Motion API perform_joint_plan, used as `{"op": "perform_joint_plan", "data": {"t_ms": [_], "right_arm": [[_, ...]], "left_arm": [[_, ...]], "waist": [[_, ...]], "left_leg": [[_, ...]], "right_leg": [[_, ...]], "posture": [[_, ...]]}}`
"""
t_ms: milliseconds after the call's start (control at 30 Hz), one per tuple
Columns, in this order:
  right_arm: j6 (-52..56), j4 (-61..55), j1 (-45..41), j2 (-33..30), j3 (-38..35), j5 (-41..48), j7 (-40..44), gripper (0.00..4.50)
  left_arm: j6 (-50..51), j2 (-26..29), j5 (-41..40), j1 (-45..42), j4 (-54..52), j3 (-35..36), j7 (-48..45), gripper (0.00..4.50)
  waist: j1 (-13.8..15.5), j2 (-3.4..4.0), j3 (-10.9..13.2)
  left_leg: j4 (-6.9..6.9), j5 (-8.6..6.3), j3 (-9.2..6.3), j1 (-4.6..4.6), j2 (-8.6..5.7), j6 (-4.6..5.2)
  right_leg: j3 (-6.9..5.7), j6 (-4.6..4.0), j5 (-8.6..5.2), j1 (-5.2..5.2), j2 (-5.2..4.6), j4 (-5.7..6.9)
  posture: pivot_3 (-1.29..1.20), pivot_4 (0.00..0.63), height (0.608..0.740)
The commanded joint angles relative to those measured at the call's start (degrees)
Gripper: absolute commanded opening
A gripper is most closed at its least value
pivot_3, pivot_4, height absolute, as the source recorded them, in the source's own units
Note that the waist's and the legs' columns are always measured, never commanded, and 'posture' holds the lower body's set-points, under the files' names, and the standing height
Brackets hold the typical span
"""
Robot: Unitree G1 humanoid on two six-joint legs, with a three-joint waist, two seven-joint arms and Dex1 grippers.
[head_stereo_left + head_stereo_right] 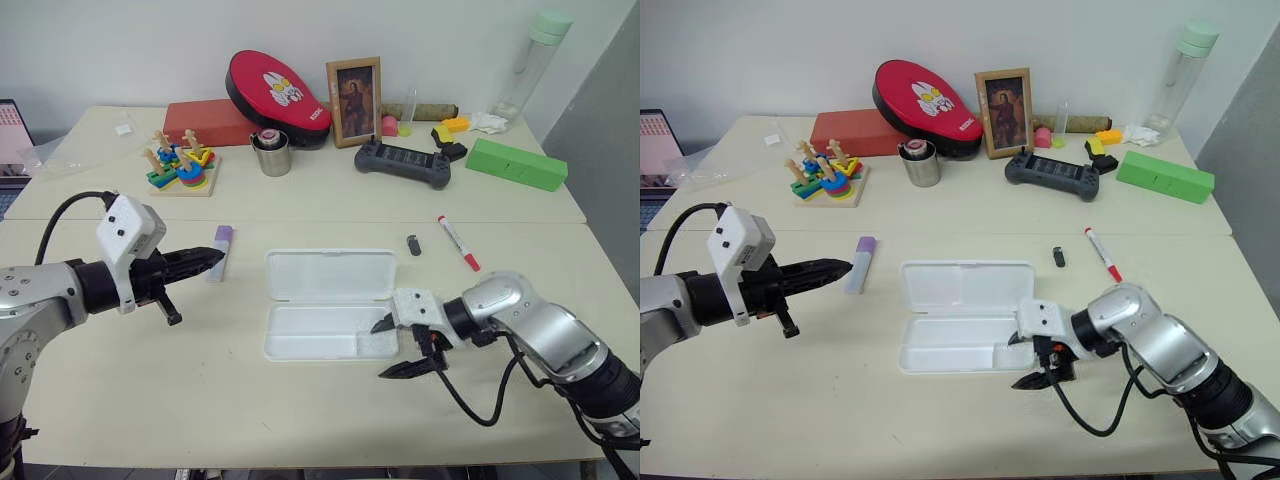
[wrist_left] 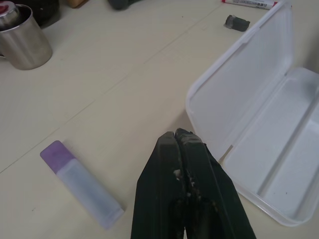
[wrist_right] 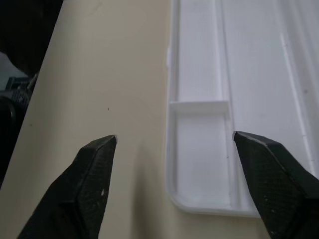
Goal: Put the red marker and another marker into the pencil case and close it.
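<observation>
On the table, mid-front, the pencil case lies fully open, lid flat toward the far side, tray toward the robot, both halves empty. Neither marker is loaded yet, so the step in hand looks like fetching the first one.

Right gripper sits at the tray's right front corner, jaws spread wide, holding nothing; one finger is over the tray corner, the other over bare table. Left gripper hovers left of the case, fingers pressed together, empty, tip aimed at the purple-capped marker.

Purple-capped marker lies flat, left of the lid, cap end toward the far side. Red marker lies flat, right of the lid and a bit further back, with a small dark object between it and the case.

How I'd do it:
- Left gripper must open before it can descend on the purple one; grip across the barrel mid-length.
- Right takes the red marker; approach clear of the dark object.
- Lay both lengthwise in the tray's long compartment, else the lid may not close.
</observation>
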Motion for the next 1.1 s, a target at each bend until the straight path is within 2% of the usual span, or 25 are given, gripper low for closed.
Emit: {"op": "perform_joint_plan", "data": {"t_ms": [33,233,400,700,900,1100], "right_arm": [[2.62,-3.09,-1.52,0.49,-6.57,6.27,0.03,4.49],[2.6,-3.97,-1.3,0.17,-11.94,10.64,-1.02,4.49],[2.83,-3.25,-1.67,-0.34,-15.12,12.17,-3.49,4.49],[4.52,0.92,-2.51,-2.0,-21.3,10.36,-12.65,4.49],[3.85,7.22,-2.82,-2.65,-21.03,4.41,-19.93,4.49],[6.77,14.67,-4.58,-1.77,-20.23,-1.8,-28.44,4.49]], "left_arm": [[-0.06,0.1,-0.99,-0.02,-0.75,1.31,-0.5,0.0],[-0.38,-1.12,-1.38,1.46,-2.32,2.2,0.42,0.0],[2.26,-1.92,-6.28,0.77,-4.16,5.32,0.95,0.0],[7.87,5.4,-15.76,6.91,-12.17,12.89,-8.25,0.0],[7.51,6.27,-19.68,-2.46,-11.64,8.51,-4.29,0.0],[6.29,5.67,-20.21,-8.76,-11.87,3.04,-1.63,0.0]], "waist": [[0.01,0.0,0.0],[0.0,0.0,0.0],[0.02,0.0,0.0],[-0.05,0.0,0.01],[0.12,-0.01,0.0],[-0.03,-0.01,0.01]], "left_leg": [[0.0,0.0,-0.01,0.0,0.0,0.0],[0.0,0.0,0.0,0.0,0.0,0.0],[0.01,0.0,-0.01,0.0,0.0,0.0],[-0.01,0.0,0.0,-0.01,0.01,0.0],[0.05,0.01,0.0,-0.01,0.0,0.01],[0.01,0.0,0.03,-0.08,0.0,0.01]], "right_leg": [[0.0,0.0,0.0,0.0,0.0,0.0],[0.0,0.0,0.0,0.0,0.0,0.0],[0.0,0.0,0.0,0.01,0.0,0.0],[0.0,-0.03,-0.02,-0.03,0.0,0.01],[0.0,-0.03,-0.01,0.0,0.0,0.01],[0.05,-0.02,-0.01,-0.09,0.0,0.01]], "posture": [[0.0,0.15,0.74],[0.0,0.15,0.74],[0.0,0.15,0.74],[0.0,0.15,0.74],[0.0,0.15,0.74],[0.0,0.15,0.74]]}}
